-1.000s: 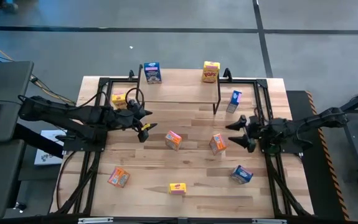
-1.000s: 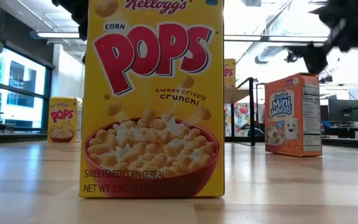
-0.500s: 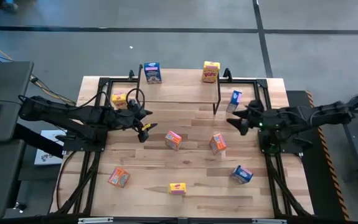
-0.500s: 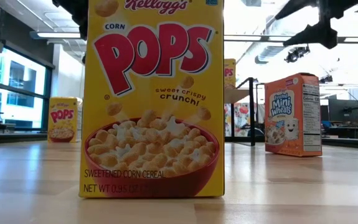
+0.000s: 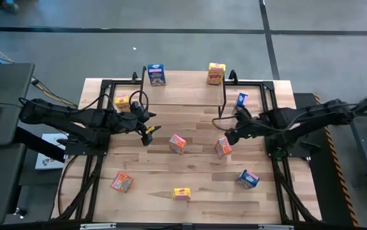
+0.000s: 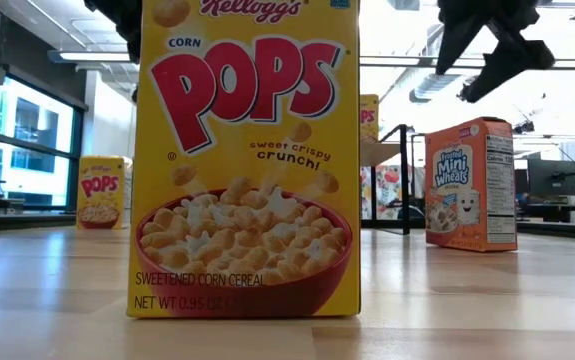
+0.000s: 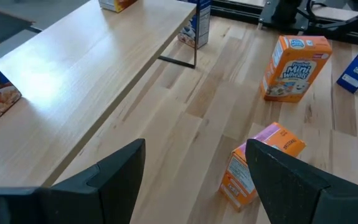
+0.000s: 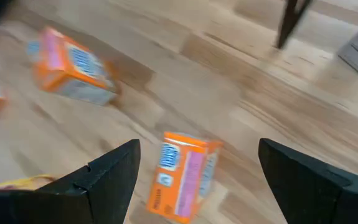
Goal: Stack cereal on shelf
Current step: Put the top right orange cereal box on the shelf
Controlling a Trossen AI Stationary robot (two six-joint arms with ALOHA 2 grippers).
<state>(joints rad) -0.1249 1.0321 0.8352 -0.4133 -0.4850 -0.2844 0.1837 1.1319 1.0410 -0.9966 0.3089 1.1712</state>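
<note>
The shelf (image 5: 184, 89) stands at the far edge of the table, a blue box (image 5: 156, 75) and a yellow box (image 5: 216, 73) upright on its plank. The right gripper (image 5: 230, 136), fingers spread apart and empty, hovers just above an upright orange box (image 5: 223, 147) near the shelf's right front leg, seemingly lining up to straddle it. That box has an orange front with pink panel. The left gripper (image 5: 147, 131), also spread and empty, waits off the shelf's left front corner, near an upright orange box (image 5: 177, 144).
</note>
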